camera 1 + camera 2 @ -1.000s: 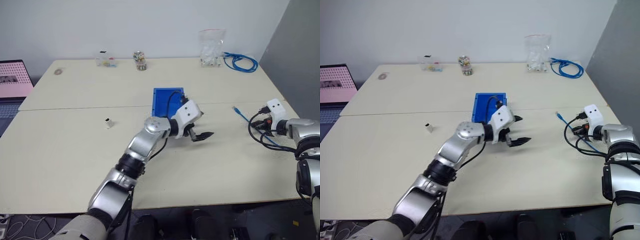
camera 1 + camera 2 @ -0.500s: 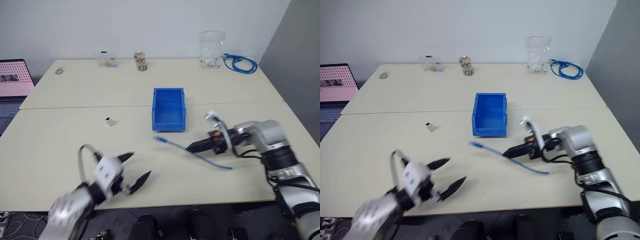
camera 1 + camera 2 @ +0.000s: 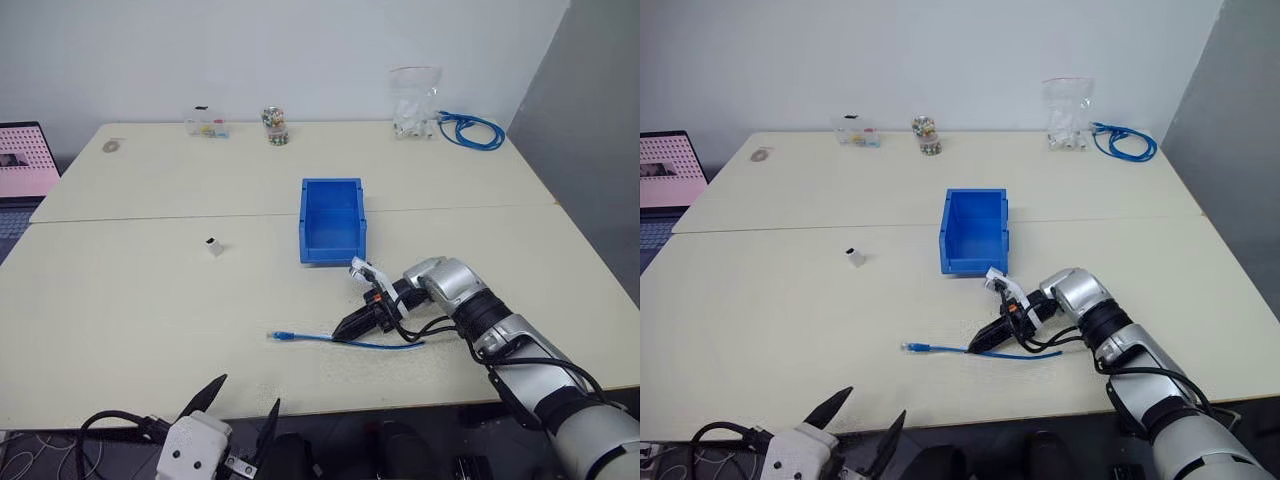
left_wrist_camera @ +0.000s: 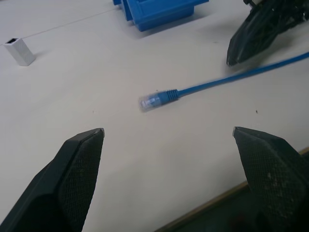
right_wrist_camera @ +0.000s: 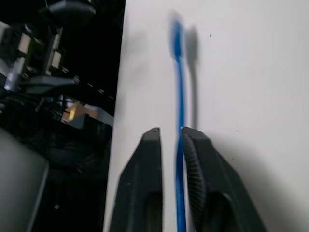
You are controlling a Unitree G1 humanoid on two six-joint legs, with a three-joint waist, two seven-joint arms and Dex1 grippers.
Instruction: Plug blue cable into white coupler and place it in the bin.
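The blue cable lies nearly straight on the cream table, running between the right claw's black fingers. These stand narrowly parted, the cable in the gap between them; whether they still pinch it I cannot tell. The cable's clear-plugged end lies beyond the claw's tips, toward the robot's left. The bin stands just behind the claw, open side up. The white coupler sits well apart, far to its left. The right forearm reaches in low, its wrist turned leftward. The left claw hangs at the table's near edge, spread wide, holding nothing. A coiled blue cable bundle and a clear bag stand at the far edge. No writing is legible.
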